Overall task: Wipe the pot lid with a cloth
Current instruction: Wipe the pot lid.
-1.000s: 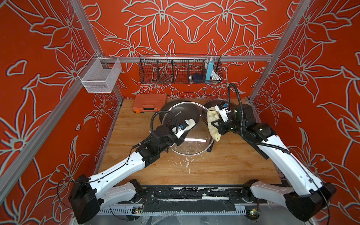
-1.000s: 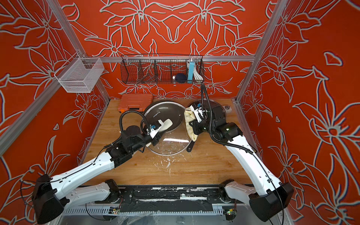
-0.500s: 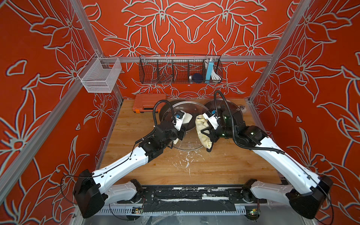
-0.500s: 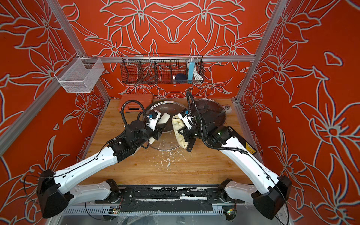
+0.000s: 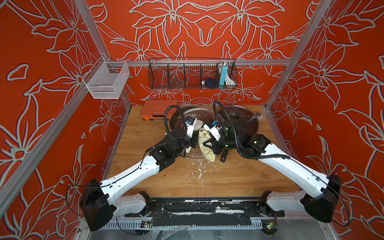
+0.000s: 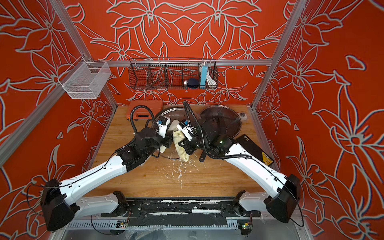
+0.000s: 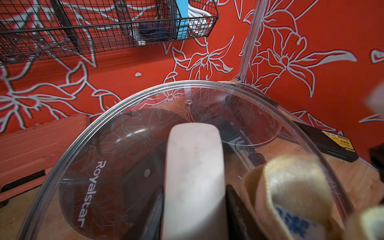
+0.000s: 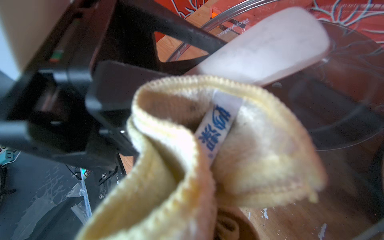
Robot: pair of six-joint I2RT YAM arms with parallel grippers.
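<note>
Left pincer (image 5: 190, 143): clamped on the white handle (image 7: 193, 166) of the glass pot lid (image 5: 204, 116). In the left wrist view the handle runs straight out from between the jaws, with a black finger (image 7: 234, 204) tight against its side.

Pot lid: held tilted over the back-middle of the wooden table (image 5: 239, 178), also seen in a top view (image 6: 176, 113). Its far rim is raised toward the back wall and its near rim sits low by the table. I cannot tell whether that rim touches the wood. "Royalstar" is printed on the glass.

Right pincer (image 5: 209, 143): closed on a bunched yellow cloth (image 5: 204, 146). The right wrist view is filled by the cloth (image 8: 239, 155), with its white tag printed in blue, so the fingers themselves are hidden.

Cloth: hangs just beside the handle, on the side toward the right arm. It lies against the lid's handle face (image 7: 291, 187) and appears to touch the glass, though it is blurred.

Surroundings:
- A dark pan (image 5: 245, 122) sits at the right rear.
- An orange tool case (image 5: 159, 109) lies along the back edge.
- A black wire basket (image 5: 192, 73) and a white mesh basket (image 5: 106, 81) hang on the rails.
- White flecks (image 5: 199, 170) are scattered on the table in front of the lid.
</note>
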